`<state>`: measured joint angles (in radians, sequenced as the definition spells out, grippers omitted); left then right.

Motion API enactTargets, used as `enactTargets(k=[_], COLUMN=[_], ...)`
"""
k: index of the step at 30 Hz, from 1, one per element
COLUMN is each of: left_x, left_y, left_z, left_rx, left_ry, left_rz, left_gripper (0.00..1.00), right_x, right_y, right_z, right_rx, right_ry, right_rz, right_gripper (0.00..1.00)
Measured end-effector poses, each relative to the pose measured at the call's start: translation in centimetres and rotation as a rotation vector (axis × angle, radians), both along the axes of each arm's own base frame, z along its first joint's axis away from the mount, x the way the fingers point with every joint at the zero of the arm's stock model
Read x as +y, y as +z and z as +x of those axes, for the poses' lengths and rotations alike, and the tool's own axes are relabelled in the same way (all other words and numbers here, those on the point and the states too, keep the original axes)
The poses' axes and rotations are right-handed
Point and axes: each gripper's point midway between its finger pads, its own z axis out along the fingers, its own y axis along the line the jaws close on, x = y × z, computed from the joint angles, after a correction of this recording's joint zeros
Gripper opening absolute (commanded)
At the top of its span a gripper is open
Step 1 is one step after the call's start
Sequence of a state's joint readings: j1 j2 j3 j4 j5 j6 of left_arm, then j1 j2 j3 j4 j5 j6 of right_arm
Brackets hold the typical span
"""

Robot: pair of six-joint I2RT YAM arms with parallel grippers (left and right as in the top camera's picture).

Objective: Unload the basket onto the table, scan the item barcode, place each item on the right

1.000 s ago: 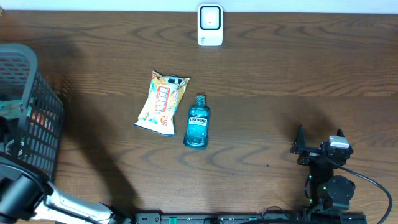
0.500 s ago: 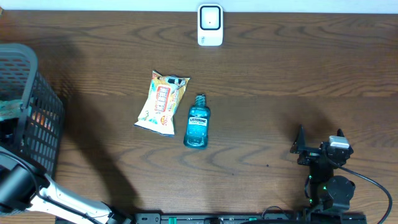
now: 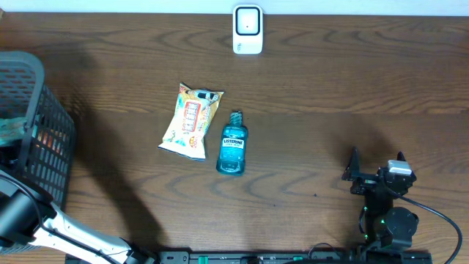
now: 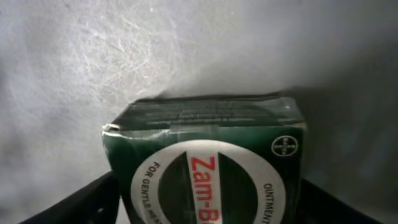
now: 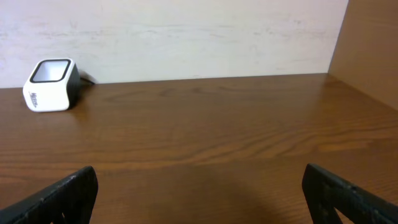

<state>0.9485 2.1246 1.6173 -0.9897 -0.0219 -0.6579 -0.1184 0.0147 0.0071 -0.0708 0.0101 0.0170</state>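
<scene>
- The green Zam-Buk box (image 4: 205,162) lies on a pale grey surface, probably the floor of the basket (image 3: 44,125) at the left edge of the bench (image 3: 330,88)
- The left fingers (image 4: 74,202) flank the box, one each side; I cannot tell whether they press it yet
- Best to close squarely on its side faces and lift straight up, clear of the basket wall, before heading to the scanner (image 3: 248,29)
- The left arm (image 3: 22,220) reaches into the basket; the right fingers (image 5: 62,193) stand wide and empty
</scene>
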Motion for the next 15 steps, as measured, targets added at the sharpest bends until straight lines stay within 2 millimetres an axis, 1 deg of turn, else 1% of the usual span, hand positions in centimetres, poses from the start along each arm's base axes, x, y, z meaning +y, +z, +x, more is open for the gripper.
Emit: enactTargets(k=[2, 9, 13, 15], left_x=[0.03, -0.13, -0.54, -0.71], left_y=[-0.01, 0.02, 0.35, 0.71], left_z=[0.03, -0.16, -0.47, -0.25], left_rx=[-0.001, 0.006, 0.016, 0.000], left_ry=[0.002, 0.003, 0.003, 0.003], left_rz=[0.001, -0.004, -0.016, -0.020], left_gripper=[0.69, 0.67, 0.66, 0.66], right_x=[0.00, 0.00, 0.00, 0.00], right_y=[0.00, 0.00, 0.00, 0.00], right_z=[0.00, 0.00, 0.00, 0.00], right_rx=[0.000, 0.000, 0.000, 0.000], right_ry=[0.000, 0.000, 0.000, 0.000], right_rz=[0.000, 0.000, 0.000, 0.000], right_gripper=[0.99, 0.99, 0.99, 0.99])
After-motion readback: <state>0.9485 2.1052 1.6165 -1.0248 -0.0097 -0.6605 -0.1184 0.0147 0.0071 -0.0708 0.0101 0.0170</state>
